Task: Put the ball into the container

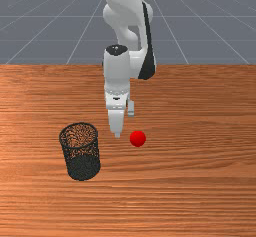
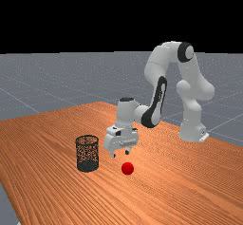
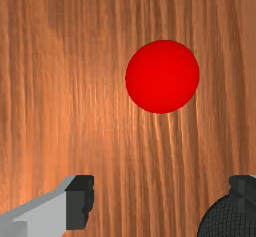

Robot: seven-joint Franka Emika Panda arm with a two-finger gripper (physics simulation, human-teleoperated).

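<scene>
And there's the red ball (image 1: 138, 138) on the table (image 1: 200, 181), to the front view's right of the black mesh container (image 1: 83, 168), with the gripper (image 2: 120, 154) hanging in the air on that same side, fingers (image 3: 77, 206) spread wide

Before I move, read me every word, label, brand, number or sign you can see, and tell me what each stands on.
None: I can read no text on the red ball, the black wire-mesh container or the white and grey arm.
</scene>
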